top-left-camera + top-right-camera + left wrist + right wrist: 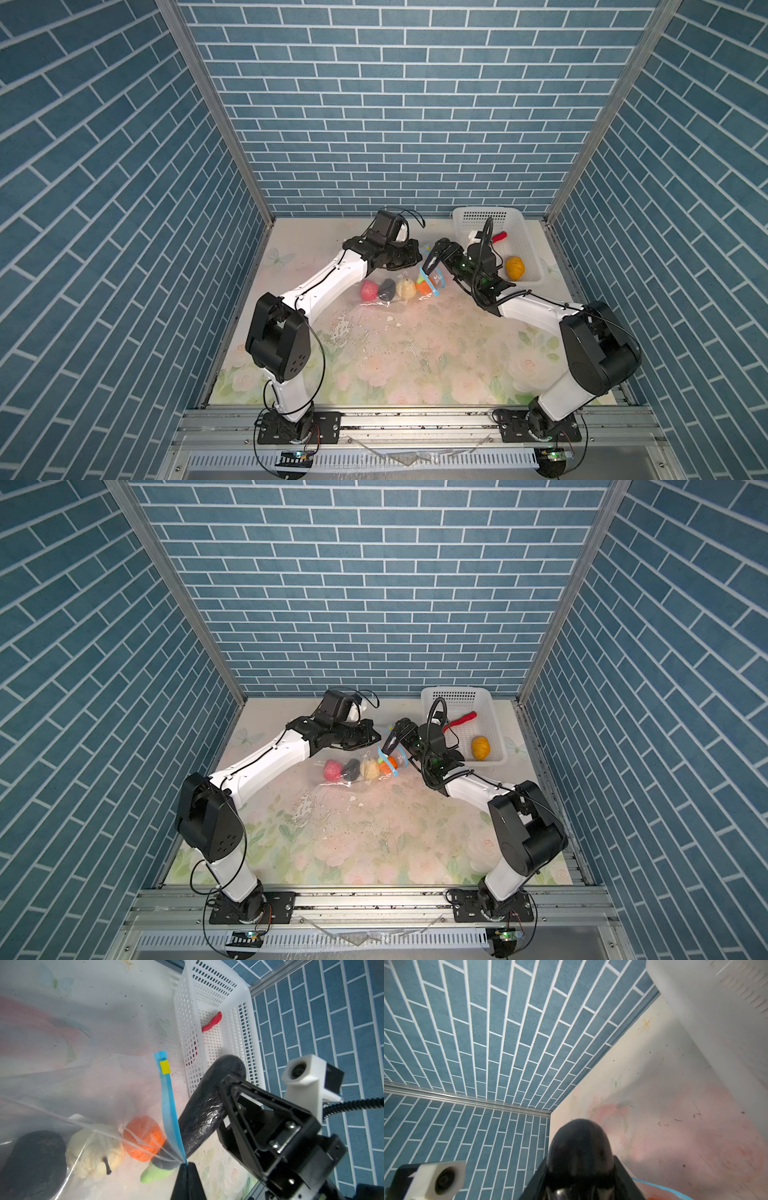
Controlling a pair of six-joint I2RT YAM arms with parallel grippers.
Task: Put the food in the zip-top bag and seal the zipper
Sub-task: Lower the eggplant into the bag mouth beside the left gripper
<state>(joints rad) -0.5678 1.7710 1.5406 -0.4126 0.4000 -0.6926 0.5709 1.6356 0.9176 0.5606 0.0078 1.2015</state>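
Because your left claw (188,1169) is pinched fully shut on the zipper (168,1101), one lip of the zip-top bag (62,1088) is lifted and the mouth gapes toward the other arm. Your right claw (437,257), jaws partly apart, grips the dark eggplant (199,1113) by its fat end so that the green stem end leads through that mouth. Inside the clear, creased film an orange lump (145,1138), a cream lump (93,1151), a black lump (35,1159) and a pink lump (368,289) lie in a row, toward the tabletop's far edge, midway between its sides. The yellow slider tab (164,1067) sits at the strip's end away from your pinch, so nothing is sealed. In the white basket (532,245) at the far right corner wait the red chili (213,1021) and a yellow-brown lump (515,267).
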